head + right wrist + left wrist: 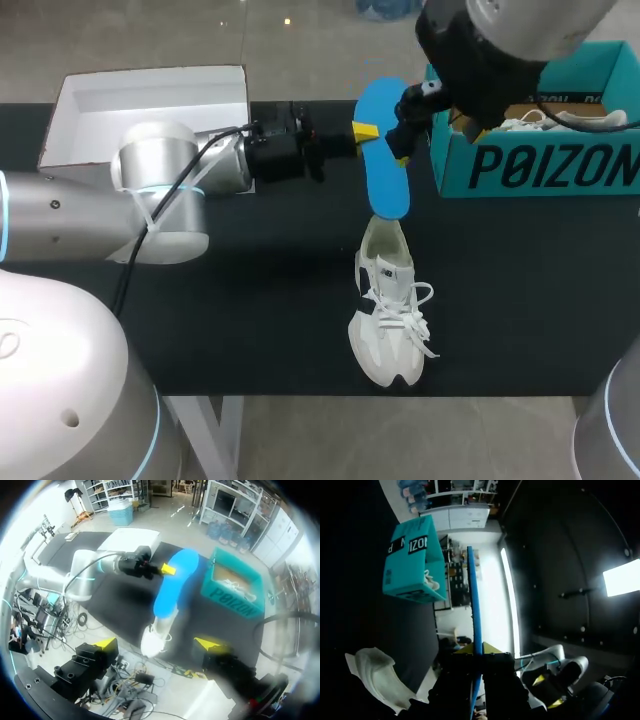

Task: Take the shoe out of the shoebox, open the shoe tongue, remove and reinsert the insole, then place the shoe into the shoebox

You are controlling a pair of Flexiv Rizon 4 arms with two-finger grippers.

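From the head view we are seeing the whole layout. The white shoe [388, 330] is lying on the black table [250, 300] close to the near edge, with its toe pointing to that edge. The blue insole [385, 170] is hanging over its heel opening, but we cannot tell there if the lower end is touching the shoe. The teal shoebox [530, 170] is standing at the far right with a second white shoe [560, 120] inside, and a white lid [150, 100] is lying at the far left.

The left wrist view is giving what the head view is hiding: the insole is appearing edge-on as a thin blue line. The left gripper [476, 650] is pressing it from both faces, so this claw is narrow and is holding the insole.

The right wrist view is looking down from high above, and there the right gripper [157, 643] is standing wide apart with nothing between its tips.

Our left arm is stretching in from the left, level over the table, with its wrist pointing right. Our right arm is coming in from the far right corner, raised high above the shoebox
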